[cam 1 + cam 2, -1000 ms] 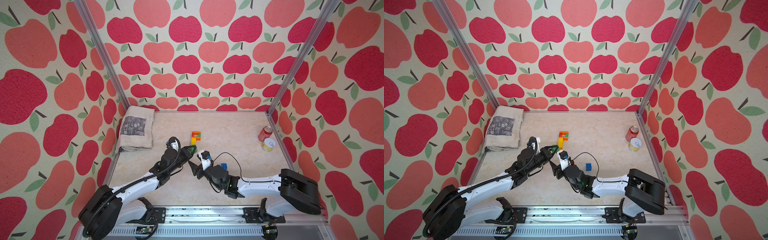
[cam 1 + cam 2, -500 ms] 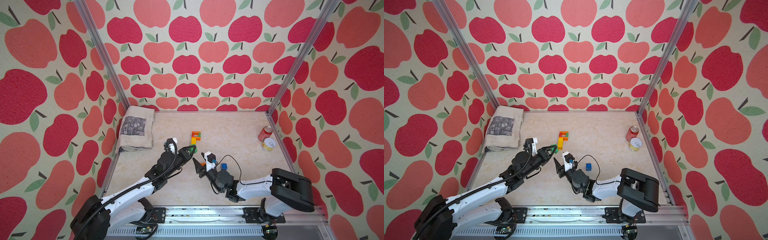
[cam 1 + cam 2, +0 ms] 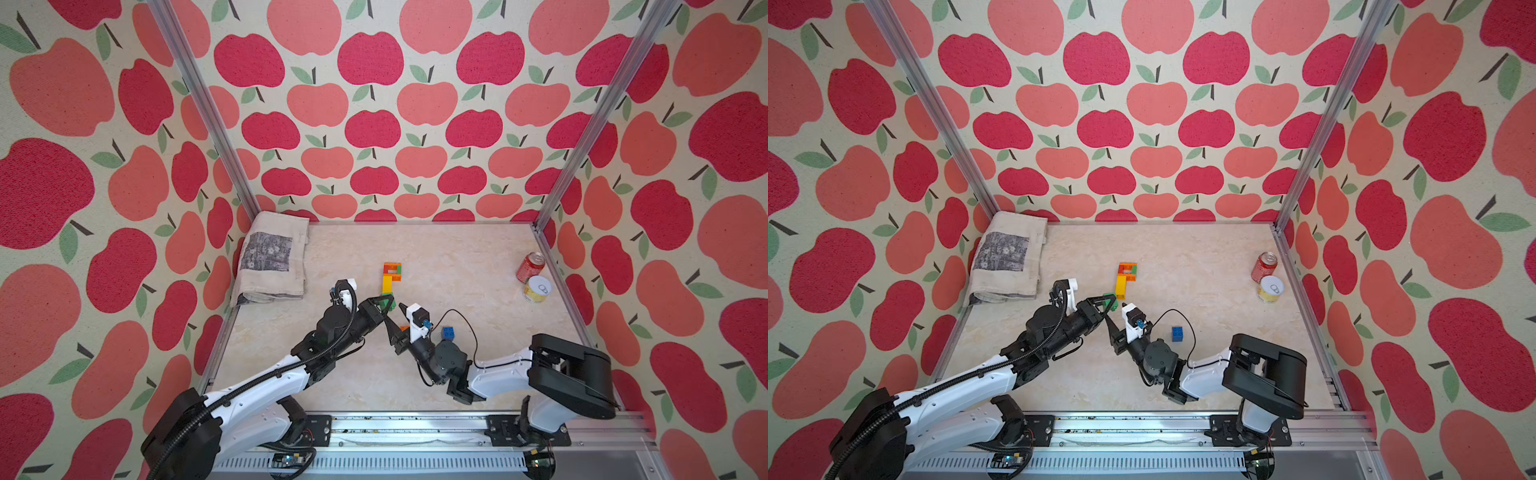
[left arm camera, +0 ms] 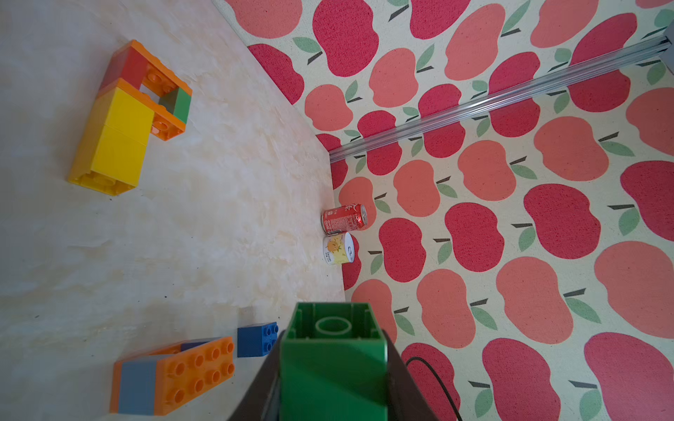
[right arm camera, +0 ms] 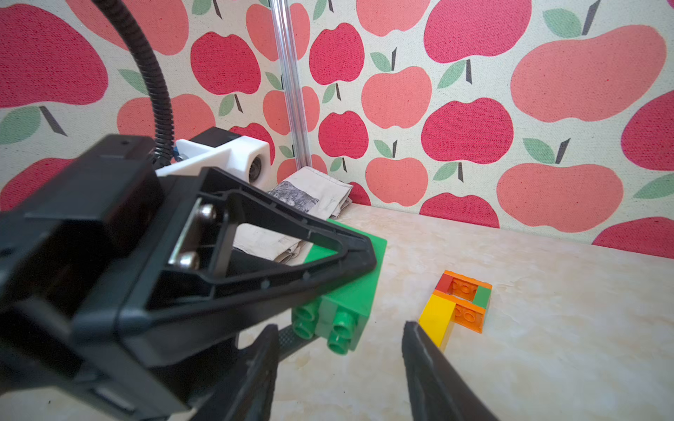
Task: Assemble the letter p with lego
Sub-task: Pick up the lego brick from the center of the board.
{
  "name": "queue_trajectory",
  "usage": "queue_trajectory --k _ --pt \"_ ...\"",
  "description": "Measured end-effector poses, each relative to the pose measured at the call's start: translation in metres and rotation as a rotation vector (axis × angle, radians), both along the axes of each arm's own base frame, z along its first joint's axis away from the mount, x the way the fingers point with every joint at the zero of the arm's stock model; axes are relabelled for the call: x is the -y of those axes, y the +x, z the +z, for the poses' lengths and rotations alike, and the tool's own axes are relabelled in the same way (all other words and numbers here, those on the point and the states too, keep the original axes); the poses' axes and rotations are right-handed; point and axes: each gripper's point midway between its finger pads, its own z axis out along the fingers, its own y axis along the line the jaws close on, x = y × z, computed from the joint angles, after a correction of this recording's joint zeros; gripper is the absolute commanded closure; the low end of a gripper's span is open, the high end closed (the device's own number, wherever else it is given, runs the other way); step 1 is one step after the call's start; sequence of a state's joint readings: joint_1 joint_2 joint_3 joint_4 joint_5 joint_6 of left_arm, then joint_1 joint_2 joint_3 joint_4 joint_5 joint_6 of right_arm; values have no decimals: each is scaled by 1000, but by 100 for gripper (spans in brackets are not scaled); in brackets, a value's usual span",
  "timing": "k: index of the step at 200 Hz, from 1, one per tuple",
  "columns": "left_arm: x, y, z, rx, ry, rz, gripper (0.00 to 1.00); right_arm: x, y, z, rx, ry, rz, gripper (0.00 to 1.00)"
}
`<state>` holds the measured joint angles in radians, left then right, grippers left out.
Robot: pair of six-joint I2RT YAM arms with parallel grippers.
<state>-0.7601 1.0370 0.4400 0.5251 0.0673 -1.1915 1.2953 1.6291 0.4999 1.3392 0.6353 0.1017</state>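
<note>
The joined lego (image 3: 390,276) (image 3: 1126,278), made of orange, red, green and yellow bricks, lies flat mid-table. My left gripper (image 3: 386,302) (image 4: 333,364) is shut on a green brick (image 4: 333,350) (image 5: 346,302), held well above the table near the yellow end. My right gripper (image 3: 395,318) (image 5: 339,326) faces it, open, with the green brick's studs just ahead of its empty jaws. An orange brick (image 4: 175,375) joined to a grey-blue one lies below the right gripper. A small blue brick (image 3: 447,332) (image 4: 255,340) lies beside it.
A folded towel (image 3: 272,262) lies in the back left corner. A red soda can (image 3: 530,266) and a yellow can (image 3: 537,289) stand against the right wall. The two grippers are nearly touching.
The right arm has folded back and turned its wrist, and its jaws have narrowed somewhat. The left gripper with the green brick has barely moved.
</note>
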Motion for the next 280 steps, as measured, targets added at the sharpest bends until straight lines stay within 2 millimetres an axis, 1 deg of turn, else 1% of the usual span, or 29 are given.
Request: queue_trajectory --k 26,44,95,139,150,168,185,198,238,256,280 --pt "4 1 -3 0 -10 -5 67 -5 5 0 3 0 -10 45" --pt "3 4 -5 -2 -14 12 67 -7 9 -1 3 -1 -19 47" --pt "3 11 -4 21 -36 70 68 -4 16 -3 -6 4 -68 49" --pt "7 12 -2 35 -53 79 68 2 24 -1 -26 37 -90 51" --pt "7 13 -2 35 -56 82 68 2 24 -1 -26 37 -86 53" --pt "7 13 -1 38 -60 82 67 0 24 0 -24 41 -67 60" --pt "7 13 0 39 -61 83 67 -2 25 1 -19 42 -42 62" --pt "6 14 1 43 -63 90 66 -3 26 1 -18 46 -30 66" --pt "5 16 2 47 -66 100 62 -4 27 3 -14 50 -10 78" --pt "5 15 1 44 -64 94 60 -3 28 2 -14 46 -8 79" --pt "14 6 -2 33 -56 42 53 7 41 0 -18 42 -54 81"
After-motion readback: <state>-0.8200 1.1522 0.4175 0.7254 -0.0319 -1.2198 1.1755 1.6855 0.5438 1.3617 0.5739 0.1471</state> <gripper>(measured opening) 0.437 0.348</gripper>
